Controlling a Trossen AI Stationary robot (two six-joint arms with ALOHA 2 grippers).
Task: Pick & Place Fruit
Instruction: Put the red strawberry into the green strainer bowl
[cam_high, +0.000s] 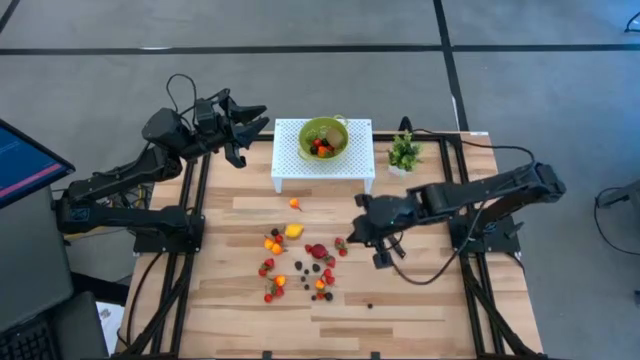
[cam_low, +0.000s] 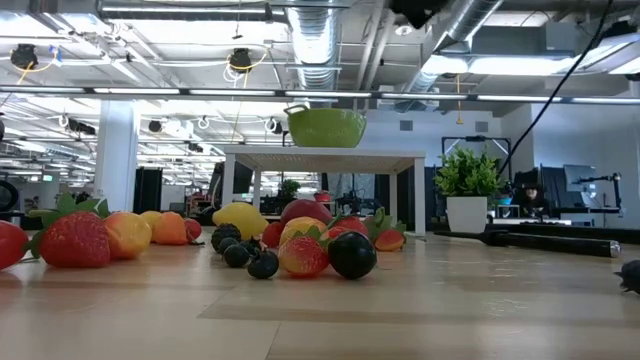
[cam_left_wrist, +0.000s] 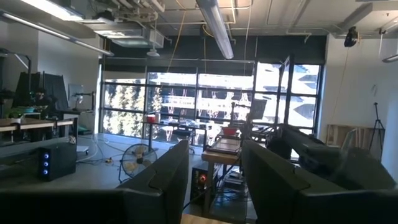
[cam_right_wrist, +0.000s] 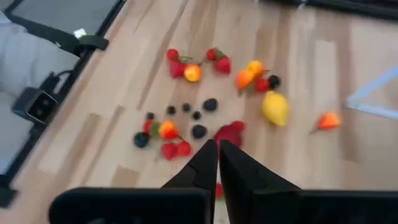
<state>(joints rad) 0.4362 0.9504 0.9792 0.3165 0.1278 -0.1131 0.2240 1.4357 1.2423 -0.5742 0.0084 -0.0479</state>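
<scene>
Dozens of tiny toy fruits (cam_high: 300, 262), moulded plastic in red, orange, yellow and dark purple, lie scattered on the pale wooden bench (cam_high: 420, 300) just beyond and below my right claw (cam_right_wrist: 217, 149). A few more already sit in the lime-green bowl (cam_high: 323, 136) on the white perforated stand (cam_high: 290, 150), well behind my claw. My right claw hangs over the near edge of the scatter with its fingers pressed together; something red shows at the tips, but I cannot tell whether a piece is pinched there. My left claw (cam_high: 250, 125) waits off the bench's far corner, fingers part spread, holding nothing.

I judge these pieces very light, hard and smooth, so they will skid or roll if I nudge them from one side. The round dark berries (cam_right_wrist: 198, 131) look the most slippery; the yellow lemon-shaped piece (cam_right_wrist: 275, 107) and the strawberries offer broader flanks. I would straddle one piece across its widest middle, descend straight, and close gently, choosing an outlier so that neighbours are not knocked.
</scene>
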